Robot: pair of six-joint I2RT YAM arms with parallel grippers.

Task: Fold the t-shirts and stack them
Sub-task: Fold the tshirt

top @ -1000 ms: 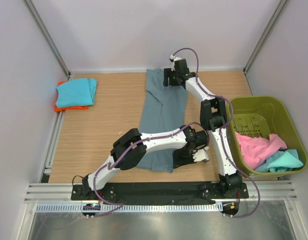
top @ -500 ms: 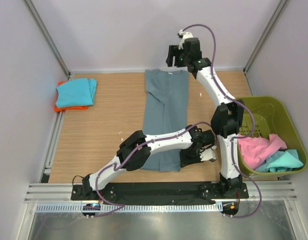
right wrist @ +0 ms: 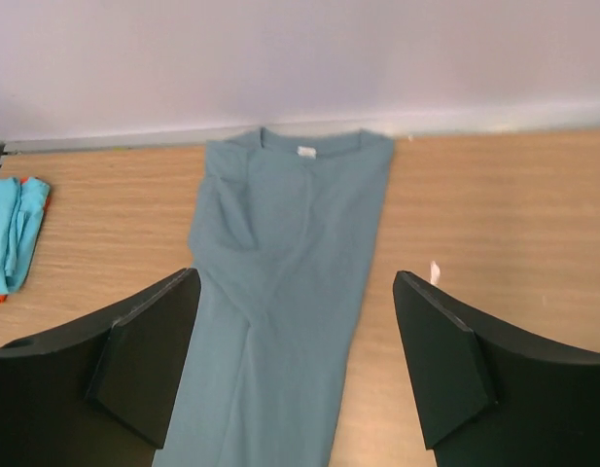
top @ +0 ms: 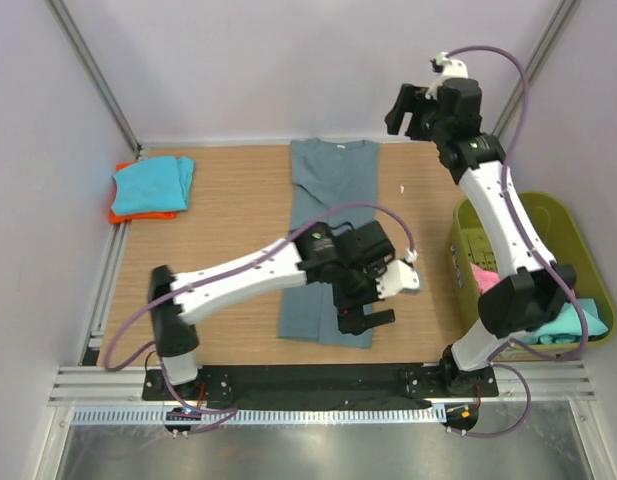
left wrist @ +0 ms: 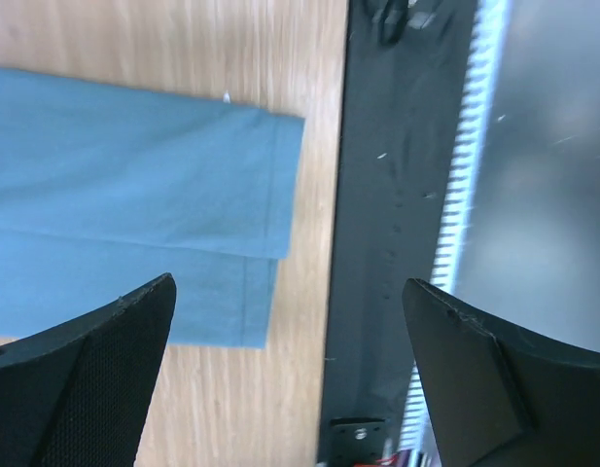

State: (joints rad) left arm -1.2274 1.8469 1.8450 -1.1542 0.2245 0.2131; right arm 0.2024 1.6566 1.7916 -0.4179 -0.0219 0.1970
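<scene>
Shirt of slate blue-grey cloth (top: 333, 200) laid out as a long folded strip down the middle of the wooden table (top: 228, 240).
Its collar lies at the far edge and its hem near. The left tool (left wrist: 290, 287) hovers over the near hem, released and empty. The right tool (right wrist: 297, 277) hangs high over the far right, jaws likewise apart. A folded turquoise shirt (top: 153, 185) rests on an orange one (top: 136, 215) at far left. The olive-green plastic basket (top: 578, 225) at right holds a pink shirt (top: 485, 284).

Slate blue-grey cloth t-shirt (top: 333, 190) partly hidden under left arm (top: 248, 278), lower end cut off in rt wrist view, orange cloth t-shirt (top: 123, 216) mostly under turquoise cloth t-shirt (top: 153, 185), white speck (top: 404, 188) too small to ID
</scene>
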